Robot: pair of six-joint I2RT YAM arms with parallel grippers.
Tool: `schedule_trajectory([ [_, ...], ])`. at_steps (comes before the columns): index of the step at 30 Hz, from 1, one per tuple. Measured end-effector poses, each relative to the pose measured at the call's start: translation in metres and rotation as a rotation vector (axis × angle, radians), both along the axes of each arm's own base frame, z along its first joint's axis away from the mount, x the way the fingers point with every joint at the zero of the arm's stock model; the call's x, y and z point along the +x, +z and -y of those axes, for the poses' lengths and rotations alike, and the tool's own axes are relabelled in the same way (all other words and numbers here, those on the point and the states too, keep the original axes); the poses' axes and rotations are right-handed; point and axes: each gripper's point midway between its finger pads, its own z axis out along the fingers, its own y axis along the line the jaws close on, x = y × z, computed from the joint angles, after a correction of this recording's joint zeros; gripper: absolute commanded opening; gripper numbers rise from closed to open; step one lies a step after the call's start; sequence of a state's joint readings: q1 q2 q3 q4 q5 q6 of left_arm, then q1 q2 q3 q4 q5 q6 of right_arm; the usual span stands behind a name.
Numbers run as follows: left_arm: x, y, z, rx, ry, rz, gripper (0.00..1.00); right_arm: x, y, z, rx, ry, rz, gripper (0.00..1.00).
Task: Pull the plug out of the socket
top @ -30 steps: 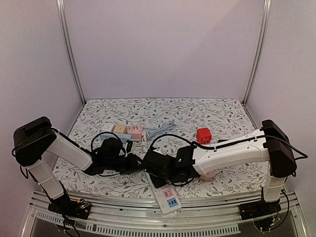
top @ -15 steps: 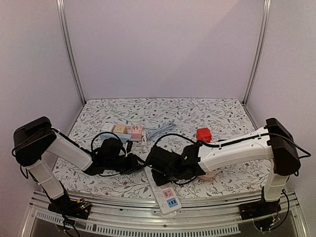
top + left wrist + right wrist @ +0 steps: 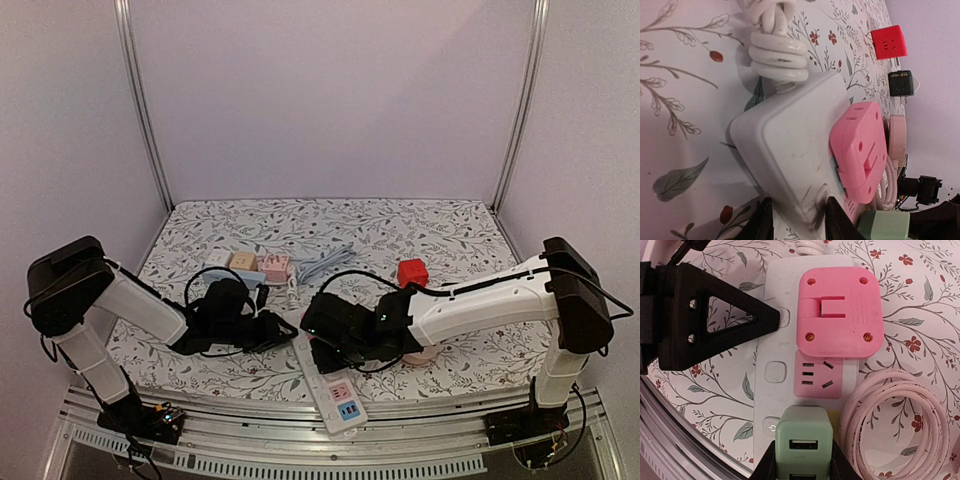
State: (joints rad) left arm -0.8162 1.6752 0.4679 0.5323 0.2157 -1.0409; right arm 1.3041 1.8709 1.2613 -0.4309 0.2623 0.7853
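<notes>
Right arm: your right arm (image 3: 480,300) has drawn back toward the counter's right edge, and its elbow block now stands further right than a second ago.
Right end effector: your right end effector (image 3: 802,462) has slid a little to the right with the arm.
Power strip: slightly more of the white power strip (image 3: 318,378) now shows at its far end.
</notes>
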Motion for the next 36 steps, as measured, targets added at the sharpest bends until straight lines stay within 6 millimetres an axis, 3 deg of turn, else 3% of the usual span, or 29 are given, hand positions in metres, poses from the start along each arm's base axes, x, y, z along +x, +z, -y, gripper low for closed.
schedule_trajectory([
  [8, 0.000, 0.000, 0.001, 0.002, -0.002, -0.001, 0.33, -0.003, 0.005, 0.001, -0.028, 0.004, 0.030, 0.00],
  [15, 0.001, 0.001, 0.001, 0.004, -0.001, 0.000, 0.33, -0.023, 0.045, -0.029, 0.018, 0.073, 0.102, 0.00],
  [21, 0.001, 0.000, 0.001, 0.004, -0.001, 0.000, 0.33, -0.029, 0.049, -0.030, 0.007, 0.090, 0.120, 0.00],
  [26, 0.001, 0.001, 0.001, 0.016, -0.009, 0.007, 0.35, -0.019, 0.047, -0.018, -0.022, 0.062, 0.146, 0.00],
  [29, 0.001, 0.004, 0.001, 0.036, -0.020, 0.014, 0.40, -0.013, 0.054, 0.003, -0.026, 0.032, 0.159, 0.00],
  [32, 0.000, 0.006, -0.002, 0.096, -0.039, 0.014, 0.51, -0.001, 0.072, 0.025, 0.005, -0.011, 0.177, 0.00],
  [36, 0.001, 0.015, -0.010, 0.204, -0.062, 0.020, 0.74, 0.024, 0.086, 0.061, 0.032, -0.096, 0.194, 0.00],
])
